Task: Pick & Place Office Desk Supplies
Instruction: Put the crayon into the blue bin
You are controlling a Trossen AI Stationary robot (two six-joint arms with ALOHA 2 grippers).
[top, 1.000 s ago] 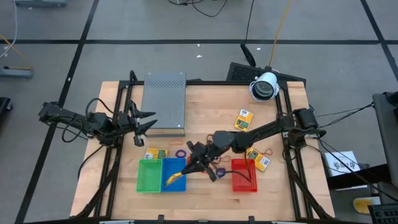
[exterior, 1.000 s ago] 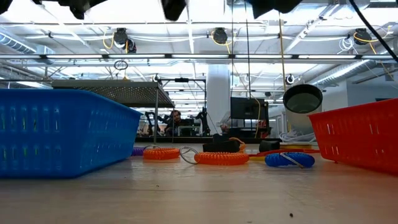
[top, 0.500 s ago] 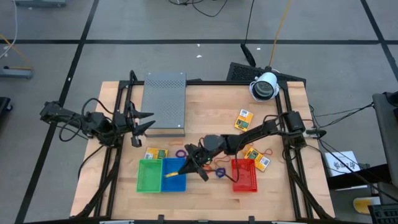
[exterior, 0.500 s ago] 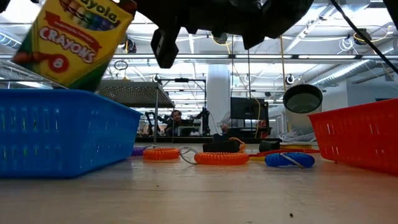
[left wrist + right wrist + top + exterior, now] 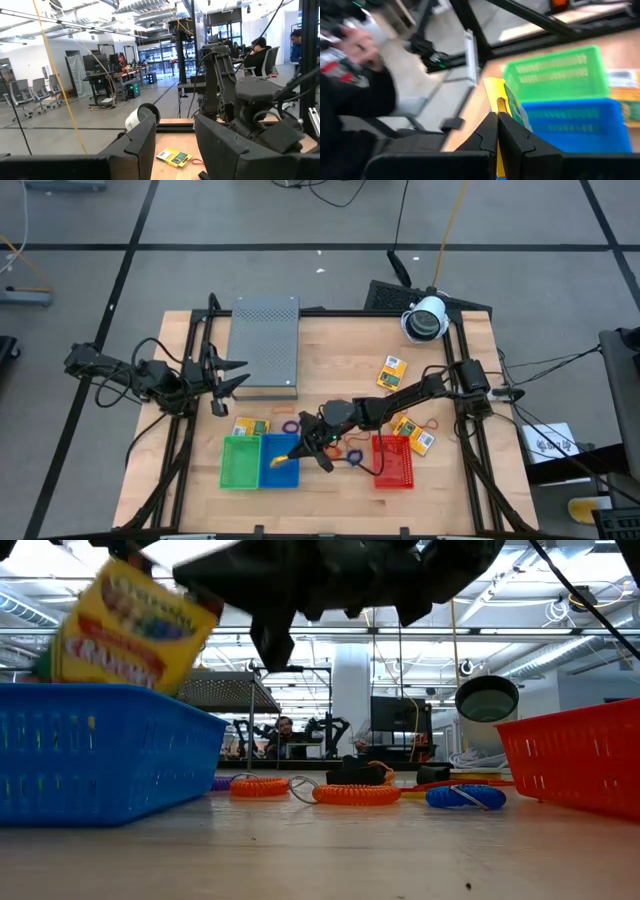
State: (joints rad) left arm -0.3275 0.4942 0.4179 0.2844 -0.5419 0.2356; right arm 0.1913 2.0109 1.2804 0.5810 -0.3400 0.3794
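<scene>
Wooden counter [image 5: 330, 385] is seen at frame centre in the high view, grey perforated box [image 5: 265, 345] at its upper left. Green basket [image 5: 240, 463], blue basket [image 5: 280, 470] and red basket [image 5: 393, 460] are lined along the lower edge. Right gripper [image 5: 303, 448], fingers pinching a yellow crayon packet [image 5: 130, 625], is held over the blue basket. Left gripper [image 5: 240, 373], fingers spread, is parked beside the box; nothing is held
</scene>
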